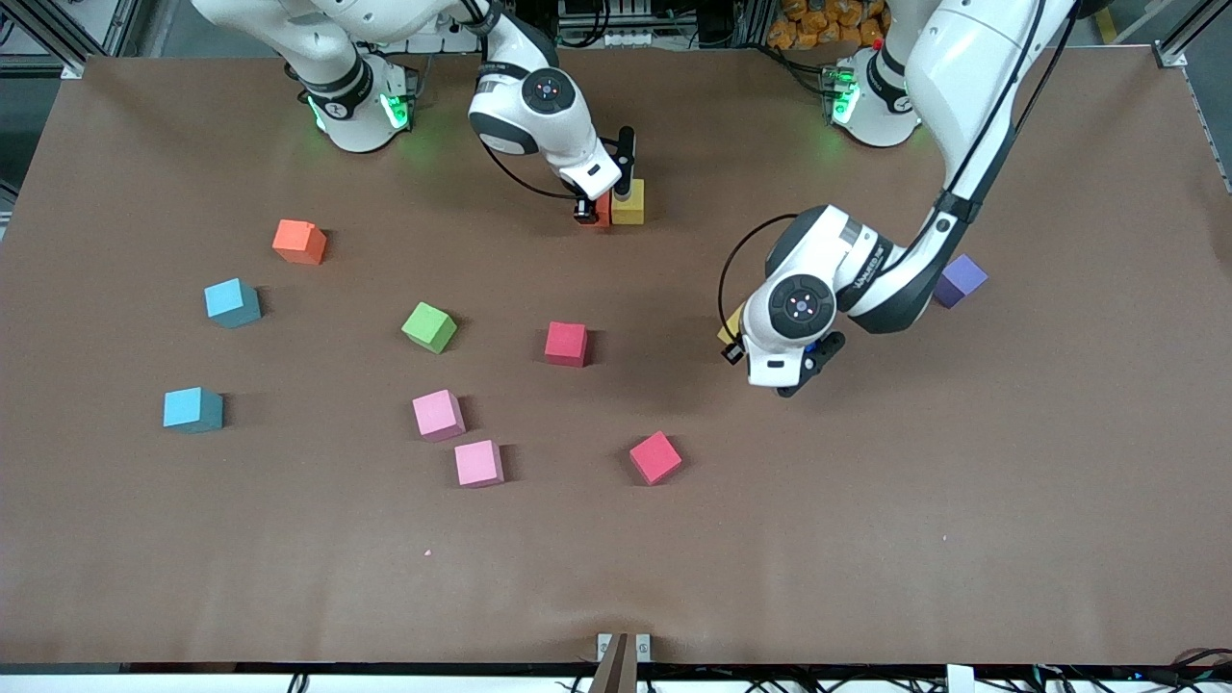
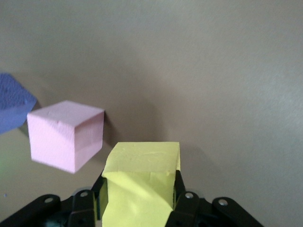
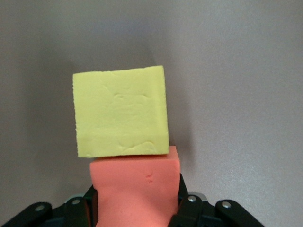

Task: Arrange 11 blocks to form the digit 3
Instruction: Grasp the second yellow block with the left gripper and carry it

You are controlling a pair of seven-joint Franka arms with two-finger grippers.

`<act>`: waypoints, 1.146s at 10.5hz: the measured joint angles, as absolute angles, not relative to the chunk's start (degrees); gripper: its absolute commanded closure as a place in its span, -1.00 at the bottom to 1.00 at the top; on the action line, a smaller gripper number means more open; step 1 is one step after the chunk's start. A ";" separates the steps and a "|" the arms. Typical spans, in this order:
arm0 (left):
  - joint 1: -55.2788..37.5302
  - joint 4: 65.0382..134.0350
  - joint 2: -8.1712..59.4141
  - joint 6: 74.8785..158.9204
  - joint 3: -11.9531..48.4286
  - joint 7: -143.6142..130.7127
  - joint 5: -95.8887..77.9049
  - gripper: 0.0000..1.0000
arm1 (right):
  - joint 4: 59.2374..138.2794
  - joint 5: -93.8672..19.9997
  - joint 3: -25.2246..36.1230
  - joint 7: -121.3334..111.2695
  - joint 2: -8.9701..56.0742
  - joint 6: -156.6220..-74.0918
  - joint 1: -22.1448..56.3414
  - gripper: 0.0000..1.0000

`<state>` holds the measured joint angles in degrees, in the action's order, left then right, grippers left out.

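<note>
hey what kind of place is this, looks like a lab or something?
Probably a robotics lab: two robot arms bolted to a brown-covered table, loose foam cubes like the green cube, and aluminium framing with cabling at the edges.

Thirteen cubes show on the bench [image 1: 866, 539].

- **Light blue:** two, the upper blue cube [image 1: 232, 302] and the lower blue cube [image 1: 192, 409] at seven o'clock from it.
- **Pink:** three, the first pink cube [image 1: 438, 415], the second pink cube [image 1: 478, 463] at five o'clock from it, and the third pink cube [image 2: 66, 135], seen only from the left wrist.
- **Red:** two, the upper red cube [image 1: 566, 344] and the lower red cube [image 1: 655, 457].
- **Yellow:** two, the loose yellow cube [image 1: 628, 202] and the held yellow cube [image 2: 142, 161].
- **One each:** the green cube [image 1: 429, 327], orange cube [image 1: 299, 242], orange-red cube [image 3: 135, 189] and purple cube [image 1: 961, 280].

There are two end effectors, the left end effector [image 2: 139, 198] and the right end effector [image 3: 135, 203], and each grips one cube.
</note>
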<state>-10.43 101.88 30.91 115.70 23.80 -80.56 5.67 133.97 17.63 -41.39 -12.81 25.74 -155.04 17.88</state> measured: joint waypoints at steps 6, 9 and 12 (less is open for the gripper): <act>-10.41 103.63 29.91 115.72 25.11 -84.49 5.52 0.14 | 133.86 17.64 -41.39 -12.80 25.94 -155.06 17.88 -1.00; -10.48 103.63 29.91 115.73 25.40 -88.07 5.06 0.14 | 133.86 17.64 -41.34 -12.79 26.17 -155.04 17.80 -1.00; -10.67 104.35 29.53 115.73 28.11 -96.57 5.04 0.14 | 133.29 17.66 -41.34 -12.79 26.05 -155.04 17.74 -1.00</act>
